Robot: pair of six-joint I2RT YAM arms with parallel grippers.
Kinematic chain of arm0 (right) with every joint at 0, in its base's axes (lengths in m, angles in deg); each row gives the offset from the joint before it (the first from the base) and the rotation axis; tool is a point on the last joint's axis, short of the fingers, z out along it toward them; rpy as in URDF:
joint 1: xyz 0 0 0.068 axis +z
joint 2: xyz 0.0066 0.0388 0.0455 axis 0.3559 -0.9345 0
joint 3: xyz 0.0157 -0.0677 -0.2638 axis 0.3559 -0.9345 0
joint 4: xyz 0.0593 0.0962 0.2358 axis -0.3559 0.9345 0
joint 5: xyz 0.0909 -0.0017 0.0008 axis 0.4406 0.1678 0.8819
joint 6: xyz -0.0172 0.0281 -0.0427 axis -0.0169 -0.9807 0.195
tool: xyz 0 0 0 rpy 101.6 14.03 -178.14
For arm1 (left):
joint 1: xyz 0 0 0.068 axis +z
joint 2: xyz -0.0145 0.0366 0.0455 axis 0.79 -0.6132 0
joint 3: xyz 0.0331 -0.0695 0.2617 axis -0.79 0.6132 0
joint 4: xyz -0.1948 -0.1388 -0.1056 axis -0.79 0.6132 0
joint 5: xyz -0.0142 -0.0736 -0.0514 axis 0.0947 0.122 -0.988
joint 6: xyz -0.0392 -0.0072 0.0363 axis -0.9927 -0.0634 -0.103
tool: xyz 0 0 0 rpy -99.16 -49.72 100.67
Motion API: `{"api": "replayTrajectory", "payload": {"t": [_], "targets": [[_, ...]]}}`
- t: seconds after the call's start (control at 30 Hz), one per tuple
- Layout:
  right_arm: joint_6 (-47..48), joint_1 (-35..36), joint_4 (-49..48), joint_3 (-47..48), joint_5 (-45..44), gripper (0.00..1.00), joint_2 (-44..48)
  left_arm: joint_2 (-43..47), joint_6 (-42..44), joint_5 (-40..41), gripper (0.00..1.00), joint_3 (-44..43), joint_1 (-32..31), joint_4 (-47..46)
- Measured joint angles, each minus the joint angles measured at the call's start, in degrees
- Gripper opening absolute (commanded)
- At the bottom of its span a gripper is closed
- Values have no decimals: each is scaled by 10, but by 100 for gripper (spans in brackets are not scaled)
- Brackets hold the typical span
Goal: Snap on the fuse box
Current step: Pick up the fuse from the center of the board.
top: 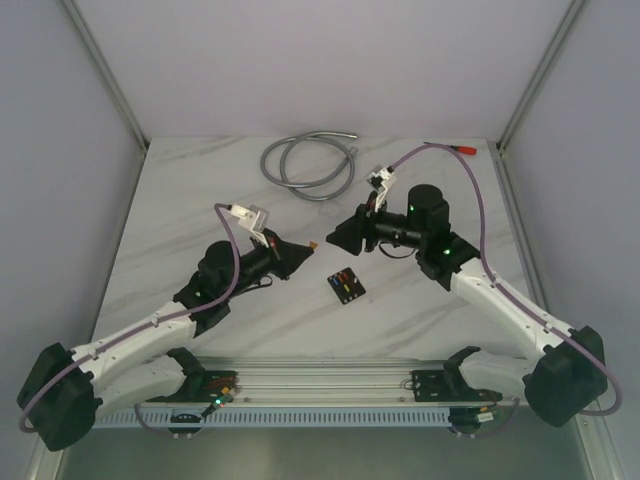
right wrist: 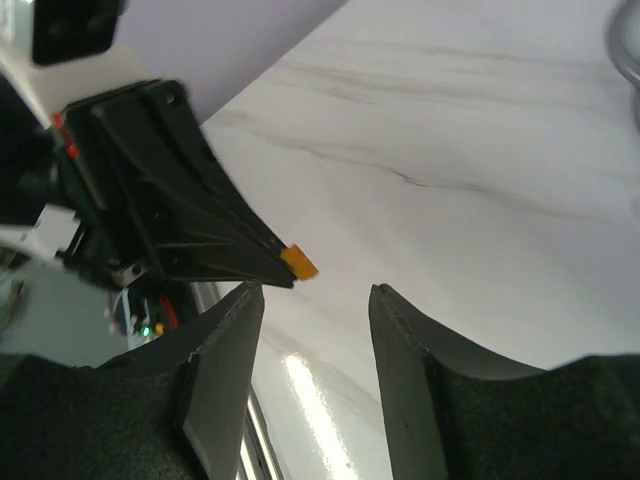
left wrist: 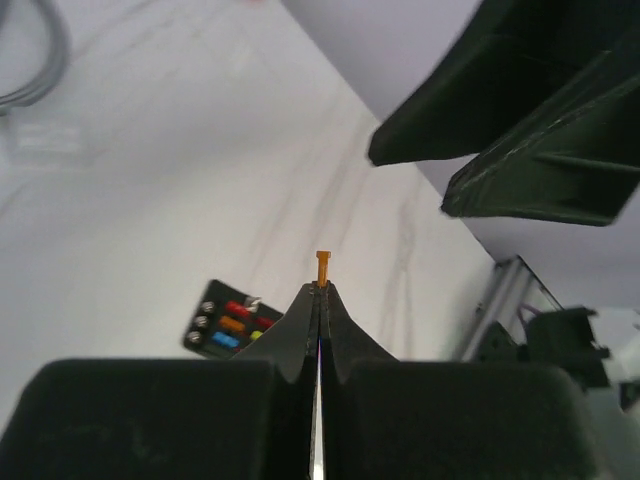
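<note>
The fuse box (top: 345,287) is a small black block with coloured fuses in its face, lying flat on the marble table between the two arms. It also shows in the left wrist view, fuse box (left wrist: 232,320), low and left of the fingers. My left gripper (top: 306,248) is shut on a tiny orange fuse (left wrist: 323,266) that sticks out past its tips, held above the table up and left of the box. My right gripper (right wrist: 316,292) stands open just in front of that orange fuse (right wrist: 299,262), its jaws apart with nothing between them.
A grey coiled hose (top: 310,165) lies at the back of the table. A small screwdriver with a red handle lies at the back right. A faint clear piece (left wrist: 45,140) rests near the hose. A metal rail (top: 330,380) spans the near edge.
</note>
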Motion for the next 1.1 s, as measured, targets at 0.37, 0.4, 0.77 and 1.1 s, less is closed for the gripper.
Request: {"api": "replayTrajectory", "payload": {"t": [0.37, 0.4, 0.77, 1.1], "targets": [[120, -4, 49, 39, 190, 40, -8, 13, 15, -163, 0, -43, 0, 9], [124, -4, 51, 39, 199, 40, -9, 13, 15, -172, 0, -44, 0, 9], [144, -4, 59, 43, 251, 20, -18, 14, 15, -220, 0, -47, -1, 7], [159, -6, 62, 44, 290, 0, -22, 14, 14, -227, 0, -47, -2, 8]]}}
